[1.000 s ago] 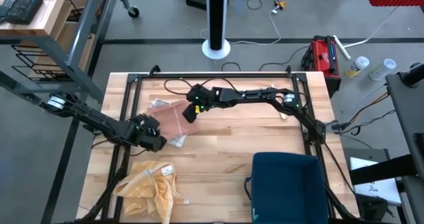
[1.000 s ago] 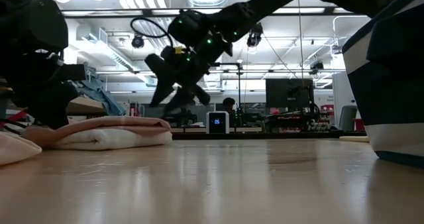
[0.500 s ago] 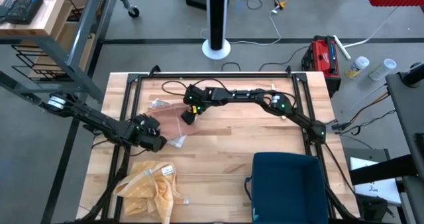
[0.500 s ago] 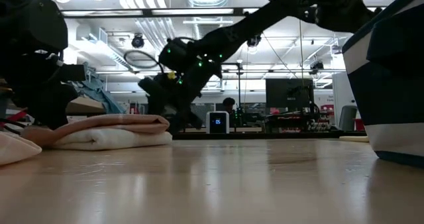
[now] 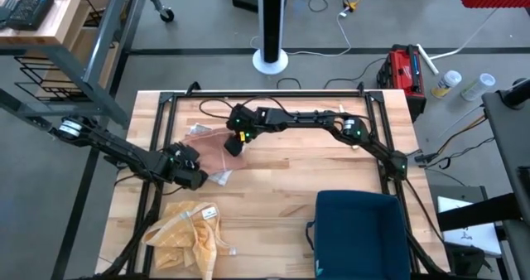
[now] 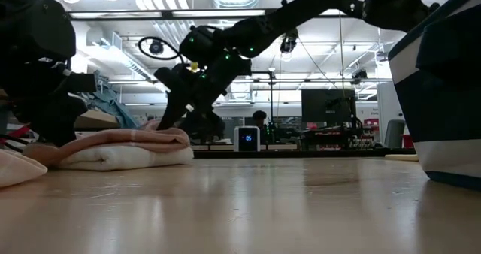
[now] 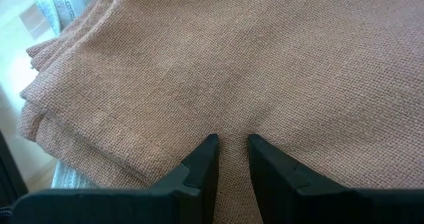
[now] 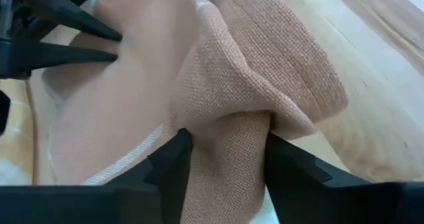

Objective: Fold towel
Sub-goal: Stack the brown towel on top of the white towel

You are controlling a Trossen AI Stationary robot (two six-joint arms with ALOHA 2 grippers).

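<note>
From above, the salmon-pink towel [image 5: 211,150] lies folded on the wooden desk [image 5: 281,189], toward the far left part of its top, with a white cloth layer showing along its near edge. The right end effector [image 5: 234,143] sits at the towel's right edge, its arm arching in from the desk's right side, while the left end effector [image 5: 189,171] rests at the towel's near-left corner. A crumpled yellow cloth [image 5: 186,230] lies nearer than the towel, and a dark blue bin [image 5: 358,230] stands well to the towel's right. At desk level, the towel [image 6: 124,143] forms a low pink stack over a white layer, the right end effector [image 6: 176,111] coming down onto its top right end; the left arm is a dark mass behind the towel's other end. In the left wrist view, the two dark fingers [image 7: 202,168] stand slightly apart with the towel's weave [image 7: 265,65] between and under them, not yet pinching a layer, though the contact is hard to read. In the right wrist view, the fingers [image 8: 173,161] are closing around a bunched fold of towel [image 8: 245,85], with the left end effector's fingertips [image 8: 66,35] visible beyond it.
</note>
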